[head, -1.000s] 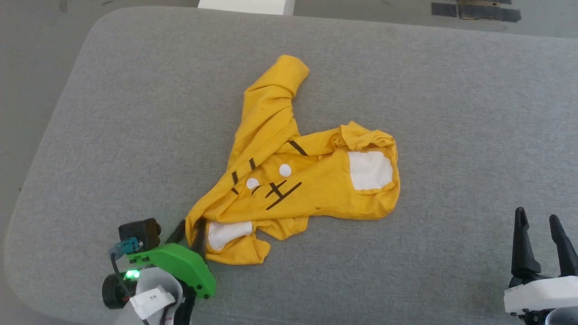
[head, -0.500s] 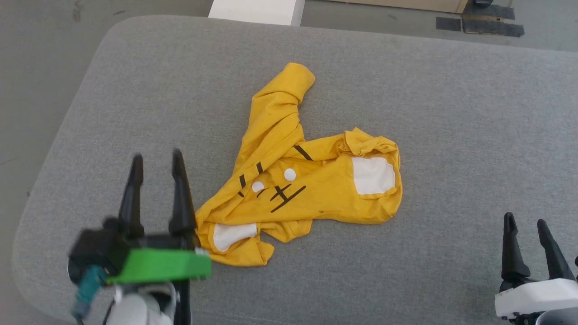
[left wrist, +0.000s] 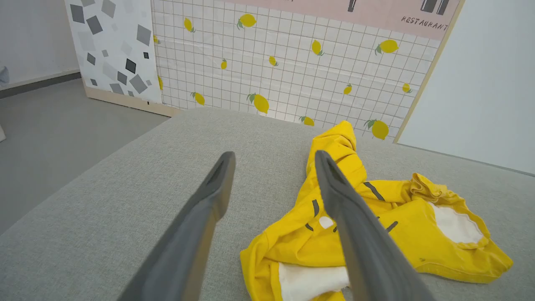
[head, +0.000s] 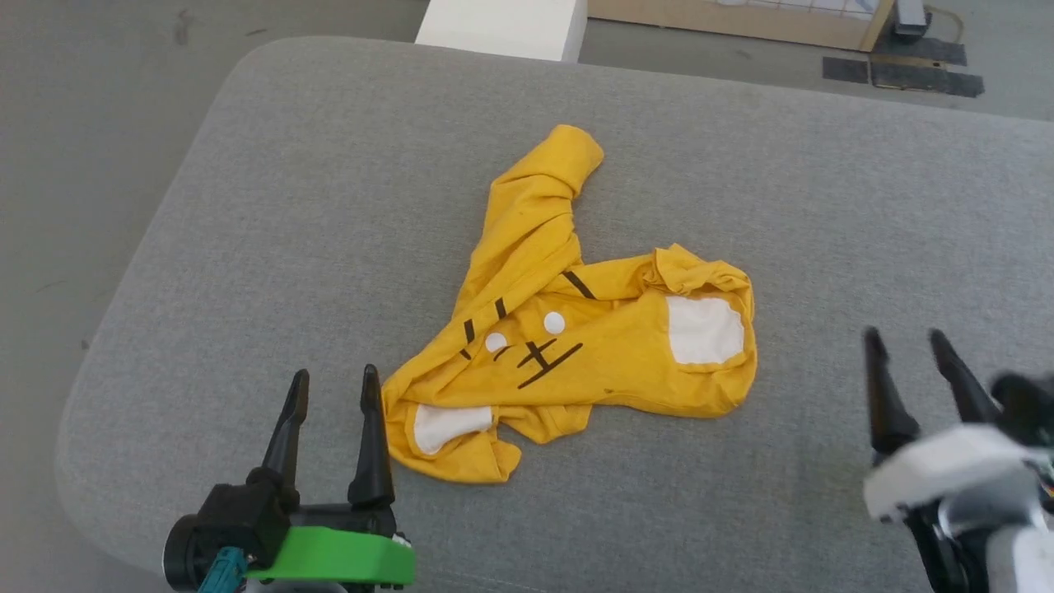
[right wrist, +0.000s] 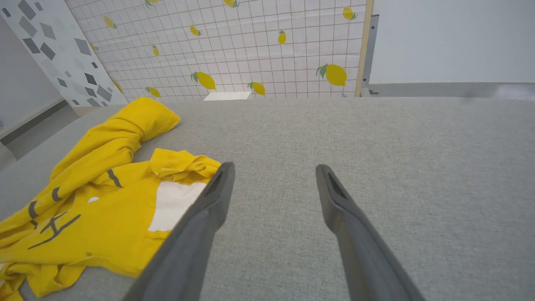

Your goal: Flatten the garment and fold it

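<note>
Mustard-yellow thin cotton t-shirt (head: pixel 576 346) lies crumpled near the middle of the grey fabric-covered tabletop (head: pixel 329 206), white patches and black marks facing up, one sleeve reaching toward the far edge. Grey floor (head: pixel 82 123) surrounds the tabletop; past its far edge stand a white box (head: pixel 502 25) and a wood-framed, white-tiled panel printed with lemons (left wrist: pixel 271 62). The left gripper (head: pixel 333 377), fingers apart, is just beside the shirt's near-left corner; the right gripper (head: pixel 904 333), also apart, is over bare fabric to its right

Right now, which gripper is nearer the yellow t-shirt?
Left. The left gripper, jaws open, is just beside the near-left corner of the t-shirt; the right gripper, jaws open too, is farther off, past its right edge.
</note>
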You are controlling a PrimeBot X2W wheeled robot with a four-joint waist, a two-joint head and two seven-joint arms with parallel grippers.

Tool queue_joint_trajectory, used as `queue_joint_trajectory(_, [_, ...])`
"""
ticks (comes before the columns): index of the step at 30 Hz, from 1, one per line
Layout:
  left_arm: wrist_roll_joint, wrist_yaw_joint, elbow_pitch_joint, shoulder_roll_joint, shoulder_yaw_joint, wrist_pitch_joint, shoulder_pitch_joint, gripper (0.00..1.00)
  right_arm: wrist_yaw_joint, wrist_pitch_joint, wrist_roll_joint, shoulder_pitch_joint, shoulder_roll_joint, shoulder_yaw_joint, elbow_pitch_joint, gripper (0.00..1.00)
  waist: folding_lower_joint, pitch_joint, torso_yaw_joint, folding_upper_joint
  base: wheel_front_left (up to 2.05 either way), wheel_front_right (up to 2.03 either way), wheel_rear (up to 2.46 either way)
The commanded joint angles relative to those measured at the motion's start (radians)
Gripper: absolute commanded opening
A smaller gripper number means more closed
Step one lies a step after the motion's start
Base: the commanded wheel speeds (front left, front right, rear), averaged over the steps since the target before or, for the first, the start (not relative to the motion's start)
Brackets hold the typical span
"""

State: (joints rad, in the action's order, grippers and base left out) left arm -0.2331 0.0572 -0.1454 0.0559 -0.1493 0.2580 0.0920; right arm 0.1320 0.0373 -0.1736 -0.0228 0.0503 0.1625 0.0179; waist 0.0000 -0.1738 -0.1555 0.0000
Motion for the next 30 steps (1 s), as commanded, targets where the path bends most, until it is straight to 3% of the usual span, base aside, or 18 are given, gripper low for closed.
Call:
queue_joint_trajectory(1, [0.001,-0.005,0.004,-0.005,-0.002,0.004,-0.006,1.0,-0.001,0.067,0.015,-0.041,0.0,-0.02,0.005,1.0,0.0,-0.005,-0.013,0.0,0.0,0.0,0.0])
queue_joint_trajectory(6, [-0.032,0.008,0.016,-0.005,-0.035,0.004,-0.022,1.0,-0.001,0.351,0.029,-0.143,0.0,-0.07,-0.038,1.0,0.0,-0.017,-0.046,0.0,0.0,0.0,0.0])
queue_joint_trajectory(9, [-0.046,0.011,0.024,-0.005,-0.058,0.004,-0.033,1.0,-0.001,0.459,0.051,-0.196,0.004,-0.068,-0.094,1.0,0.0,-0.024,-0.077,0.0,0.0,0.0,0.0])
queue_joint_trajectory(13, [-0.055,0.012,0.04,-0.005,-0.071,0.004,-0.045,1.0,-0.001,0.535,0.082,-0.261,0.008,-0.05,-0.206,1.0,0.0,-0.028,-0.117,0.0,0.0,0.0,0.0])
queue_joint_trajectory(17, [-0.054,0.011,0.049,-0.006,-0.076,0.004,-0.045,1.0,-0.001,0.531,0.139,-0.324,0.009,-0.038,-0.334,1.0,0.0,-0.028,-0.14,0.0,0.0,0.0,0.0])
queue_joint_trajectory(18, [-0.053,0.01,0.051,-0.006,-0.077,0.004,-0.046,1.0,-0.001,0.519,0.147,-0.34,0.008,-0.032,-0.364,0.58,0.0,-0.029,-0.142,0.0,0.0,0.0,0.0])
queue_joint_trajectory(20, [-0.051,0.011,0.052,-0.006,-0.079,0.004,-0.048,1.0,-0.001,0.497,0.154,-0.366,0.006,-0.025,-0.413,0.0,0.0,-0.03,-0.143,0.0,0.0,0.0,0.0])
queue_joint_trajectory(25, [-0.048,0.012,0.052,-0.006,-0.079,0.004,-0.052,1.0,-0.001,0.425,0.15,-0.423,0.003,-0.009,-0.48,0.0,0.0,-0.029,-0.107,0.0,0.0,0.0,0.0])
queue_joint_trajectory(30, [-0.038,0.008,0.052,-0.006,-0.073,0.004,-0.056,1.0,-0.001,0.371,0.095,-0.473,0.043,0.091,-0.44,0.0,0.0,-0.026,-0.038,0.0,0.0,0.0,0.0])
